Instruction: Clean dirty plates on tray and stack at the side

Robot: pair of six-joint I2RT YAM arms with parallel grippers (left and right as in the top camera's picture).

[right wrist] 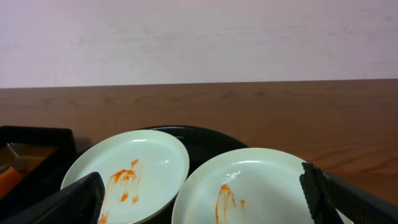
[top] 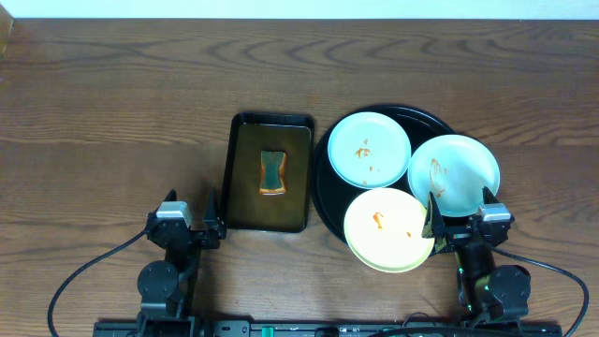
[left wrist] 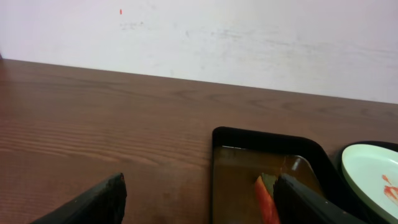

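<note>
Three smeared plates lie on the round black tray point(top: 329, 201) at the right. One mint plate point(top: 369, 149) is at the tray's upper left, a second mint plate point(top: 455, 174) at its right, and a cream-yellow plate point(top: 387, 228) at the front. The two mint plates also show in the right wrist view, the left one point(right wrist: 127, 174) and the nearer one point(right wrist: 261, 186), with the tray point(right wrist: 208, 140) behind them. My right gripper point(top: 460, 211) point(right wrist: 202, 199) is open and empty, above the near edge of the right mint plate. My left gripper point(top: 192, 220) point(left wrist: 199, 202) is open and empty.
A rectangular dark tray point(top: 243, 201) holds brownish water and a green-and-orange sponge point(top: 271, 172), just left of the round tray. Its far corners and the sponge point(left wrist: 267, 202) show in the left wrist view. The wooden table point(top: 112, 112) stretches left and back to a pale wall.
</note>
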